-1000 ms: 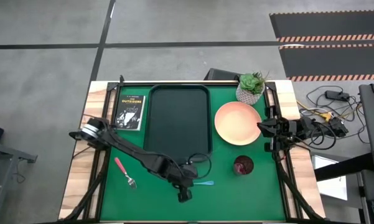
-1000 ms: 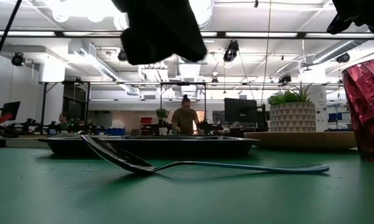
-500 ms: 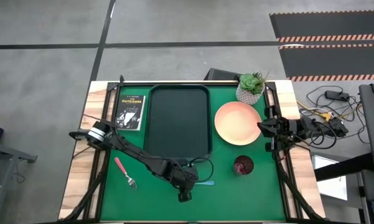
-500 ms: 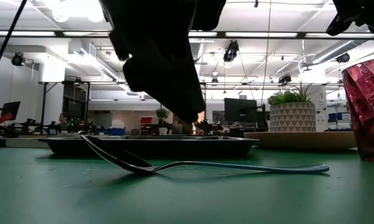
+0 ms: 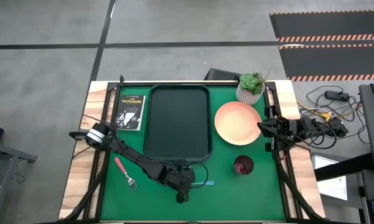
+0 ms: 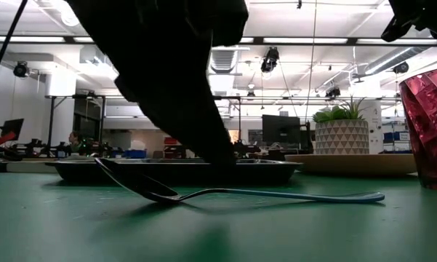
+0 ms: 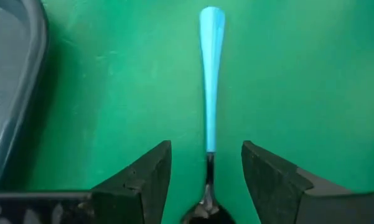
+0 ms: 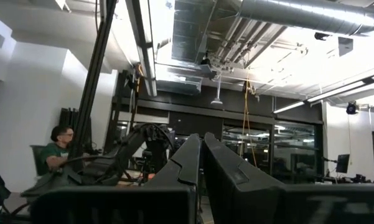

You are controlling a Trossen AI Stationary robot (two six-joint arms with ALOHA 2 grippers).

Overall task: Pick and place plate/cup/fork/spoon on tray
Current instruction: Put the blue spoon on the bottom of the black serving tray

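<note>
The spoon (image 7: pixel 211 81) is the piece being gone for, lying on the green mat just in front of the empty tray (image 5: pixel 177 121), and the left gripper (image 7: pixel 206 165) hangs low astride its neck, fingers parted and empty, needing only to drop and close, while the right gripper (image 8: pixel 202 163) waits pinched together beside the plate (image 5: pixel 238 123)

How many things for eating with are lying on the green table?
2. The spoon lies near the front, under the left gripper, beside the tray. The fork lies further left. None seem hidden.
</note>
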